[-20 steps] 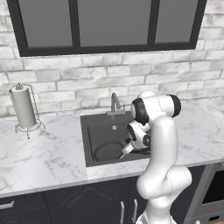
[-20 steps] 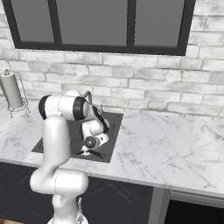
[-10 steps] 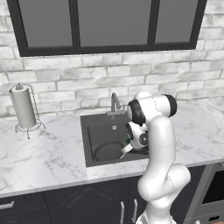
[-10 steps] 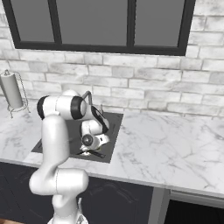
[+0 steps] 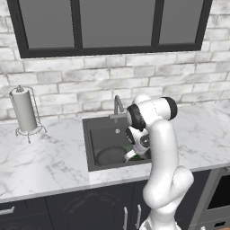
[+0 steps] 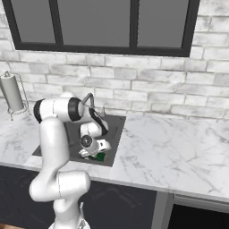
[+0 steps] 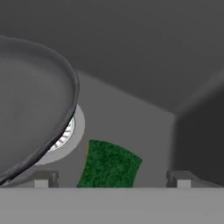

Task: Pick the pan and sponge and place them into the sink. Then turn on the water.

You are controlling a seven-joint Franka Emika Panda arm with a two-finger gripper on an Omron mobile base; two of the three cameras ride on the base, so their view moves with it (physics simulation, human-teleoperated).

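The dark pan (image 7: 30, 109) lies in the sink (image 5: 90, 139), its rim partly over the round silver drain (image 7: 65, 135); in the left base view the pan (image 5: 110, 156) rests on the basin floor. A green sponge (image 7: 109, 164) lies flat on the sink floor beside the drain, and shows as a green patch (image 6: 100, 156) under the hand. My gripper (image 7: 111, 179) hangs low inside the basin just above the sponge, open, with one fingertip (image 7: 41, 178) on each side and nothing between them. The grey faucet (image 5: 117, 104) stands at the back rim, with no stream.
A paper towel holder (image 5: 24, 114) stands on the marble counter far left of the sink. The brick wall and dark window rise behind. Wide counter (image 6: 179, 152) stretches to the right of the basin. An oven front (image 5: 220, 197) sits low at the right.
The arm has shifted only slightly over the basin. The jaws have stayed wide, and the pan has kept its place, but the sponge has moved toward the front of the sink.
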